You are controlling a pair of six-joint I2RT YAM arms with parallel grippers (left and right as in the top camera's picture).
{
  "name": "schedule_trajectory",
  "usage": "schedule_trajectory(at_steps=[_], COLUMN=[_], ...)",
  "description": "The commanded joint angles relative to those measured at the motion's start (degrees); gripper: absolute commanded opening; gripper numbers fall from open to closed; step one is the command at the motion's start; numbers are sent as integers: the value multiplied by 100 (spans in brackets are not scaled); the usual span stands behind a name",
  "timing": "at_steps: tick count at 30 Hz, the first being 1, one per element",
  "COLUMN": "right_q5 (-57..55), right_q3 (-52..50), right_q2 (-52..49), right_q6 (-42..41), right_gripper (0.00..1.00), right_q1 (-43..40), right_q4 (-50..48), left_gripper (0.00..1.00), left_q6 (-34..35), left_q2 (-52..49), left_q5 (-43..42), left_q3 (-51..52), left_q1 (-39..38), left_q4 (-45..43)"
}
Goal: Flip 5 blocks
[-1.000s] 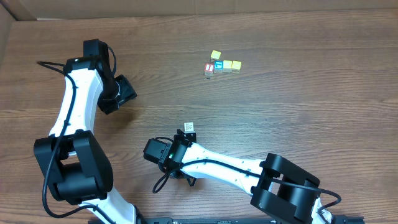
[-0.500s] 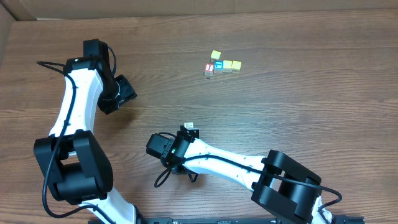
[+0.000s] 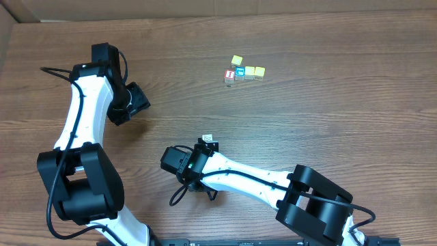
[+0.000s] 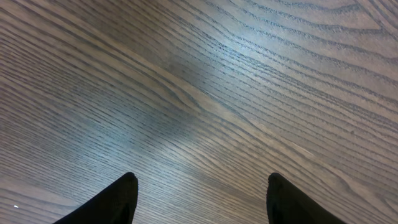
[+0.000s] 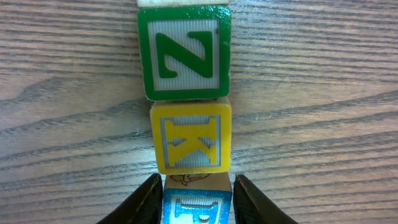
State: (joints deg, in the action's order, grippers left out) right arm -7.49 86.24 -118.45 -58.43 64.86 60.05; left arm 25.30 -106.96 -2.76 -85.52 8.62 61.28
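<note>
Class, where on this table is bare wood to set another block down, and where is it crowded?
Free: the wide stretch right of the block cluster, the band between cluster and right arm, and the wood under the left jaws. Crowded: the block column at the right jaws.

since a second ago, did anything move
The right arm edged away from the robot, toward the white block. Nothing was visibly taken or let go. The left arm and the far blocks stayed put.
</note>
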Motion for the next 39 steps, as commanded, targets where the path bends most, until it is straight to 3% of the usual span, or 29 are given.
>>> schedule_trajectory(at_steps=[1, 23, 30, 39], right_q5=[-48, -85, 125, 168], right_q3=[-39, -39, -39, -39], right_q2=[48, 48, 48, 48], right_q6=[-7, 181, 181, 184], right_gripper=[38, 40, 29, 36], right_q1=[-39, -39, -33, -173], right_q4=[-24, 33, 35, 57], left_gripper=[59, 59, 59, 59], left_q6=[2, 2, 2, 2], left_q2=[-61, -61, -61, -61], left_q5=[35, 35, 37, 35], left_q3=[-72, -74, -72, -74], left_q1=[-20, -20, -20, -20], left_q4=[4, 2, 0, -2])
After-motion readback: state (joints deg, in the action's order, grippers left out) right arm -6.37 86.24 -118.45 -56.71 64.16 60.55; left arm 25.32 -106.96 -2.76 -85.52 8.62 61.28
